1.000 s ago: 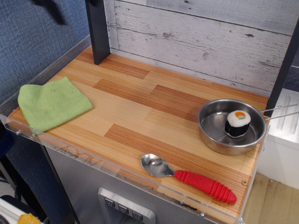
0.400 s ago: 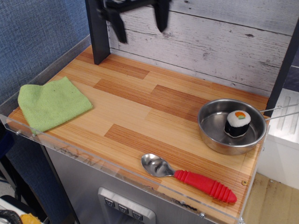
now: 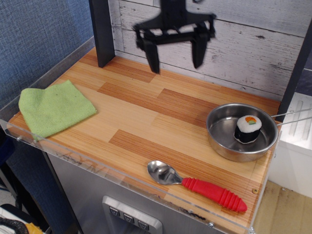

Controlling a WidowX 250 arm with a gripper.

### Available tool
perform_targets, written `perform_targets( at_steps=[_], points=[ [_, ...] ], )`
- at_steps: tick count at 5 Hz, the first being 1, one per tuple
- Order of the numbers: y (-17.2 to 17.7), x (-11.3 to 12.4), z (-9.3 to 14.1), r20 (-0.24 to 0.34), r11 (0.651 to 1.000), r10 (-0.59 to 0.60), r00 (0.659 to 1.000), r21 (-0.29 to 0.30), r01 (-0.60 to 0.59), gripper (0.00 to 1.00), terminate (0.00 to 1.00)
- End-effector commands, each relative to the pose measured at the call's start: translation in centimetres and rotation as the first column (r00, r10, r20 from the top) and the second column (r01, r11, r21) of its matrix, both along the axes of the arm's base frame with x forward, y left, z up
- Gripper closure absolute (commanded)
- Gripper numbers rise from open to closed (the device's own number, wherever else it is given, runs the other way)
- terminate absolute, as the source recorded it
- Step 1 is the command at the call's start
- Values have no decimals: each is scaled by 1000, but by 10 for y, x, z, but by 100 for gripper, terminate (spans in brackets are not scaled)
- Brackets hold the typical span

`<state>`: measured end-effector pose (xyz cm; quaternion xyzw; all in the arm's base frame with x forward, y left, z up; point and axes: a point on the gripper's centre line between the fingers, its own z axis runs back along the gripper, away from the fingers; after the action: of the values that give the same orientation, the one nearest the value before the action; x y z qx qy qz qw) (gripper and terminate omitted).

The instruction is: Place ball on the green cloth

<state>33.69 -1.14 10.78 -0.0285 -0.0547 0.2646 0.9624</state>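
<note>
The ball point(image 3: 248, 128), a small plush sushi roll with a black band and a white top with an orange-green centre, stands inside the steel pan point(image 3: 220, 132) at the right of the table. The green cloth point(image 3: 53, 107) lies flat at the table's left front corner. My black gripper point(image 3: 176, 63) hangs open and empty above the back middle of the table, well left of and above the pan, far from the cloth.
A spoon with a red ribbed handle point(image 3: 198, 185) lies near the front edge. A dark post point(image 3: 101, 32) stands at the back left. A grey plank wall point(image 3: 234, 39) closes the back. A clear acrylic lip point(image 3: 87, 161) runs along the front edge.
My gripper has come in from the top left and moved right and down, now hanging lower over the back middle of the table. The ball, pan, cloth and spoon have not moved.
</note>
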Motion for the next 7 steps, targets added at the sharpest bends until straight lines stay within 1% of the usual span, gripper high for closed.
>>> perform_targets(
  at_steps=[1, 2, 3, 4, 6, 7],
  points=[
    [-35, 2, -28, -24, 983, -173, 985, 60, 175, 0, 0],
    [-53, 3, -43, -36, 959, -265, 964, 92, 267, 0, 0],
    [-63, -4, -42, -36, 953, -287, 957, 88, 289, 0, 0],
    [-66, -11, -31, -26, 958, -271, 962, 92, 273, 0, 0],
    [-82, -17, -28, -33, 952, -298, 954, 69, 299, 0, 0],
    [-89, -17, -33, -40, 948, -310, 950, 66, 312, 0, 0]
  ],
)
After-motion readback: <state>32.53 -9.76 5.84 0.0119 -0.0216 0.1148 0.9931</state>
